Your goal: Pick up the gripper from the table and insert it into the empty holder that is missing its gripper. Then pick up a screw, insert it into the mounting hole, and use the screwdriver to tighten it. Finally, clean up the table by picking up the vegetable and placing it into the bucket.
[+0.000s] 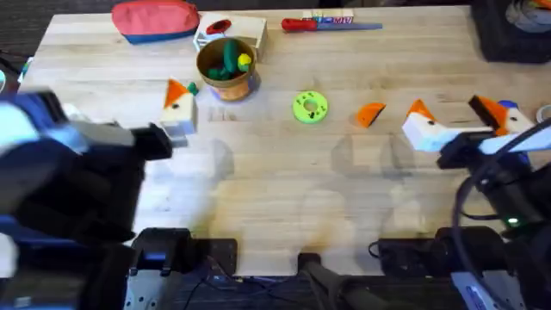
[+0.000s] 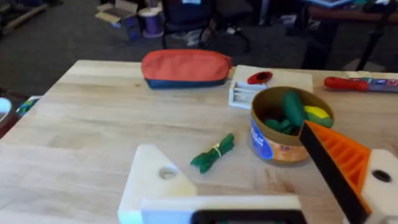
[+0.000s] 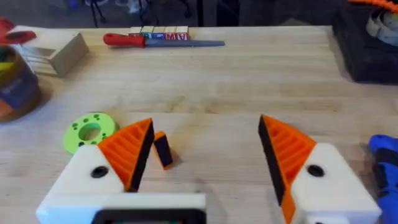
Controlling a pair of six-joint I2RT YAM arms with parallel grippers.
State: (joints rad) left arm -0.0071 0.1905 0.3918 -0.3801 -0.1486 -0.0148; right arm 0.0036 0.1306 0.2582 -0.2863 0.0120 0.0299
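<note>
My left gripper (image 2: 227, 143) (image 1: 179, 110) is open. One of its fingers is the bare cream-white holder (image 2: 155, 183) with a mounting hole (image 2: 166, 173); the other carries an orange pad. The dark green vegetable (image 2: 213, 154) (image 1: 193, 89) lies on the table just ahead of it, beside the tan bucket (image 2: 283, 134) (image 1: 225, 71). The loose orange gripper (image 1: 370, 114) (image 3: 163, 149) lies next to one finger of my open right gripper (image 3: 205, 124) (image 1: 454, 116). The blue screwdriver (image 3: 384, 152) (image 1: 508, 107) lies on that gripper's outer side. A screw is out of view.
A lime-green disc (image 1: 310, 107) (image 3: 89, 130) lies mid-table. At the far edge are a red pouch (image 1: 155, 19) (image 2: 185, 67), a pale wooden box (image 1: 232, 33) (image 2: 261, 87) and a red-handled file (image 1: 318, 24) (image 3: 155, 40). The bucket holds green and yellow toys.
</note>
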